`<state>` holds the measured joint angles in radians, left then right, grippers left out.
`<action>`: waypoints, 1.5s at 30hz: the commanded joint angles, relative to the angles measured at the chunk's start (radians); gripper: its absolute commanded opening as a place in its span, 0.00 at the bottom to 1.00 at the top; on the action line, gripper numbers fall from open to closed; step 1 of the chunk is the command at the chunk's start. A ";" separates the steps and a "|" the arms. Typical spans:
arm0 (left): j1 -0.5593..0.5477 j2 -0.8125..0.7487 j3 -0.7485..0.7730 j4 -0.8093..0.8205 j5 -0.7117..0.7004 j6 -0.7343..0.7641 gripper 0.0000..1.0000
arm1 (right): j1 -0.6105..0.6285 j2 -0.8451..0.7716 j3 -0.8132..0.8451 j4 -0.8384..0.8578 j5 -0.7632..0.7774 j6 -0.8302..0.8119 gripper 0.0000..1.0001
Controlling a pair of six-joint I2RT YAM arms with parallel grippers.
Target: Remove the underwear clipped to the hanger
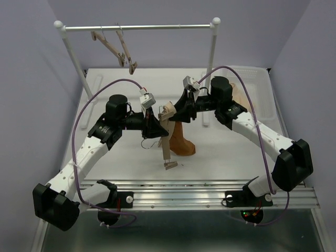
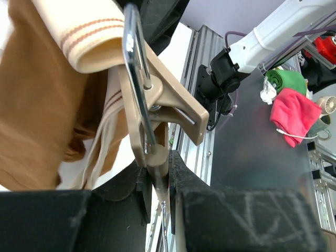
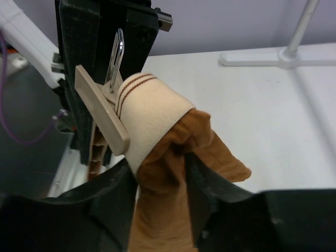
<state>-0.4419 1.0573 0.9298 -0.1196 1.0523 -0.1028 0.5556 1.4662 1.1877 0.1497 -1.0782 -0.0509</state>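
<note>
Feel of the underwear: We judge the underwear (image 3: pixel 210 152) to be light, soft and limp. It bunches and folds instead of keeping a shape, and it is not fragile.

Where it sits: Its pale striped waistband (image 3: pixel 149 107) is pinched in a clip (image 2: pixel 168 105) at the raised end of the hanger (image 1: pixel 167 149). The brown body droops from there toward the table (image 1: pixel 121 157); we cannot tell whether it touches.

Left gripper: The left gripper (image 2: pixel 160 181) is clenched on the hanger's wooden bar just below that clip, holding it up off the table.

Right gripper: The right gripper (image 3: pixel 160 181) is closing around a gathered fold of brown cloth just under the waistband, right beside the clip.

Best hold: We think a grip close to the clip is right, since cloth taken farther down would only stretch.

Pull: We expect the clip's spring to resist, so the hanger must be braced while the cloth is drawn straight out of the clip.

Risk: Thin fabric may slide through the pads.
</note>
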 commanded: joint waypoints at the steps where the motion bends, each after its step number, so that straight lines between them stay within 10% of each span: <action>1: -0.012 -0.002 -0.005 0.084 0.038 -0.011 0.00 | -0.003 -0.021 0.024 0.096 -0.019 0.049 0.35; 7: -0.017 0.027 -0.016 0.112 0.025 -0.043 0.00 | -0.003 -0.035 0.035 0.102 -0.017 0.129 0.01; 11: -0.018 0.041 -0.011 0.106 -0.061 -0.080 0.03 | -0.003 -0.056 0.026 0.074 0.090 0.139 0.01; 18: -0.018 0.070 -0.002 0.045 -0.189 -0.117 0.99 | -0.003 -0.127 -0.007 -0.002 0.217 0.063 0.01; 33: -0.018 -0.119 0.034 -0.012 -0.402 -0.009 0.99 | -0.040 -0.152 0.021 -0.131 0.265 0.075 0.01; 45: -0.017 -0.336 -0.146 0.534 -0.365 -0.106 0.99 | -0.040 -0.139 0.041 -0.144 0.133 0.144 0.01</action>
<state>-0.4572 0.6834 0.8082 0.2352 0.6735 -0.1860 0.5175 1.3319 1.1774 -0.0227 -0.8730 0.0540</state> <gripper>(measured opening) 0.986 0.057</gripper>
